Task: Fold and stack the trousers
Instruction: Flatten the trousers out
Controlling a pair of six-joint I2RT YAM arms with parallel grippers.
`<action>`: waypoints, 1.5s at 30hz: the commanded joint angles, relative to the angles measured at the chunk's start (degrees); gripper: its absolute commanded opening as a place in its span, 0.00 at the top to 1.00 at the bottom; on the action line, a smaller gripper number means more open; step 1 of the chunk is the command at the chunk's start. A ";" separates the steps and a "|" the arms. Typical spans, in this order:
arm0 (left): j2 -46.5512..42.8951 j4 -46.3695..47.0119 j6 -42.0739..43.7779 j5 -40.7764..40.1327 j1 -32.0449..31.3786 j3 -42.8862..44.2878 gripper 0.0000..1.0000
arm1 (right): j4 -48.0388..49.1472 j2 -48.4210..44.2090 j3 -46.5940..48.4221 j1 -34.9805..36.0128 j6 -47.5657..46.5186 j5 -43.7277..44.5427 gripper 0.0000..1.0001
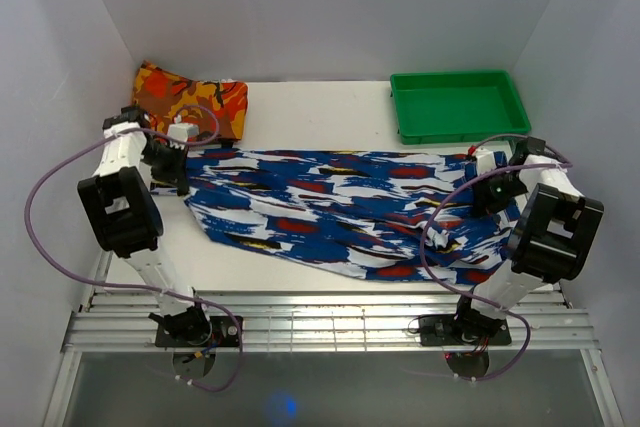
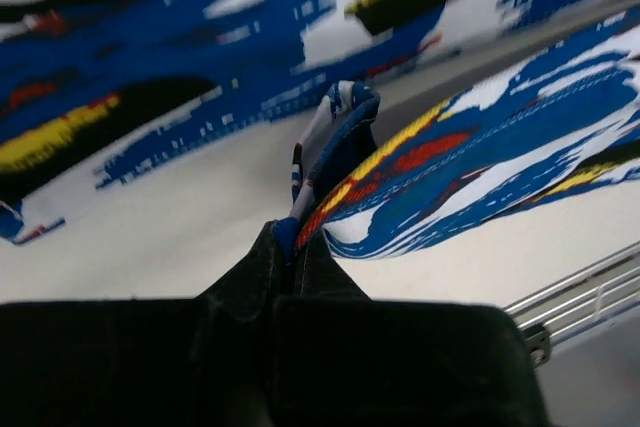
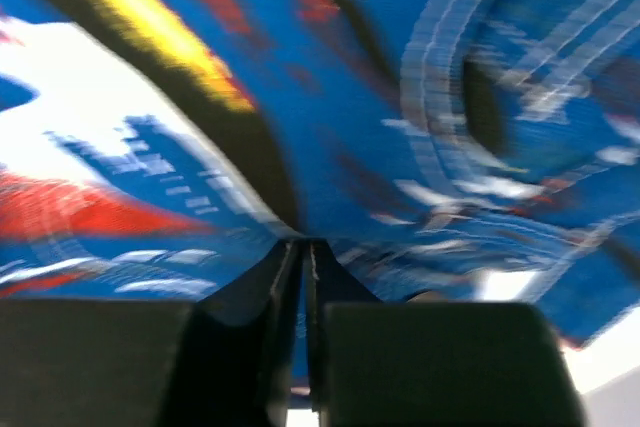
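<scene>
The trousers (image 1: pixel 340 209), blue, white and black streaked with red and yellow patches, lie spread across the white table from left to right. My left gripper (image 1: pixel 172 173) is shut on their left end; in the left wrist view (image 2: pixel 292 237) a fold of the trousers (image 2: pixel 470 162) is pinched between the jaws and lifted off the table. My right gripper (image 1: pixel 487 187) is shut on their right end; in the right wrist view (image 3: pixel 303 247) the trousers (image 3: pixel 330 117) fill the frame, with a thin layer of cloth between the jaws.
A folded orange, red and yellow patterned cloth (image 1: pixel 190 99) lies at the back left, just behind the left gripper. A green tray (image 1: pixel 458 105) stands at the back right. White walls enclose the table. A metal rail (image 1: pixel 330 322) runs along the near edge.
</scene>
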 commanded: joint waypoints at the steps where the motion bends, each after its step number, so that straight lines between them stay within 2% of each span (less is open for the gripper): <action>1: 7.02 -5.41 -15.62 -0.30 -3.31 10.20 1.00 | 10.86 2.90 4.33 0.17 6.11 6.10 0.92; 2: 8.34 -6.05 -19.11 -0.57 -4.54 13.53 1.00 | 11.75 3.34 4.77 0.25 6.90 8.12 0.92; 5: 10.46 -6.32 -22.92 -3.73 -12.00 15.05 1.00 | 13.08 3.96 7.14 0.25 9.10 8.32 0.92; 8: 10.73 -6.14 -28.10 -1.28 -20.87 15.14 1.00 | 11.68 4.05 9.17 0.60 10.51 7.26 0.92; 12: 9.24 -2.63 -39.69 -5.75 -34.39 13.74 1.00 | 10.00 4.49 10.05 0.96 11.48 5.85 0.92; 13: 8.62 -0.80 -40.67 -5.41 -36.35 12.95 1.00 | 9.74 4.49 10.14 1.04 11.57 5.59 0.92; 14: 4.09 4.79 -44.95 -2.01 -41.94 6.85 1.00 | 9.30 4.66 10.23 1.13 11.74 5.41 0.92; 15: 2.66 4.85 -44.99 -1.63 -41.99 6.79 1.00 | 9.30 4.66 10.23 1.13 11.75 5.41 0.92; 17: 0.80 7.47 -44.30 -0.58 -47.06 2.95 0.83 | 9.03 4.93 10.49 1.22 11.83 5.32 0.92; 20: 0.09 7.14 -41.84 1.09 -48.94 2.48 0.48 | 8.33 5.10 10.67 1.31 11.92 5.06 0.92; 22: -0.52 5.82 -37.10 1.54 -48.94 4.15 0.43 | 7.98 5.10 10.58 1.31 11.92 4.53 0.92; 23: -1.22 5.20 -35.69 1.02 -48.85 5.03 0.32 | 7.63 5.02 10.41 1.31 11.83 4.36 0.92; 25: -5.43 5.90 -32.78 1.53 -47.10 5.30 0.25 | 7.27 4.93 10.32 1.31 11.75 3.92 0.92; 26: -7.01 7.29 -32.60 2.84 -45.78 4.95 0.12 | 7.10 4.93 10.32 1.40 11.75 3.92 0.92; 27: -8.24 7.66 -32.42 4.42 -44.29 4.43 0.07 | 6.93 4.67 10.14 1.40 11.57 3.83 0.92; 29: -9.13 6.09 -30.06 6.81 -41.47 4.68 0.07 | 6.57 4.23 9.97 1.40 11.40 3.57 0.92; 33: -5.37 0.20 -22.77 7.42 -41.20 4.68 0.14 | 4.04 3.35 9.35 1.40 9.90 3.22 0.92; 36: -3.08 -1.30 -16.27 9.36 -41.29 5.03 0.15 | 2.36 2.56 8.65 1.22 7.97 3.83 0.92; 39: -0.89 -1.66 -9.50 9.28 -42.69 6.87 0.16 | 0.25 1.15 7.59 0.34 6.30 4.27 0.92; 41: -0.09 -1.40 -5.20 7.35 -45.94 8.02 0.17 | -2.73 1.41 8.29 -0.97 5.42 3.83 0.92; 43: 0.88 -0.61 -3.34 4.45 -49.18 8.11 0.17 | -5.19 2.55 9.52 -2.29 4.98 2.61 0.89; 44: 1.23 -0.34 -2.55 3.74 -50.07 8.20 0.17 | -7.73 2.99 10.92 -3.77 4.63 1.99 0.80; 45: 1.76 -0.25 -0.97 3.13 -51.04 8.20 0.17 | -8.97 4.04 11.54 -4.66 4.45 0.85 0.75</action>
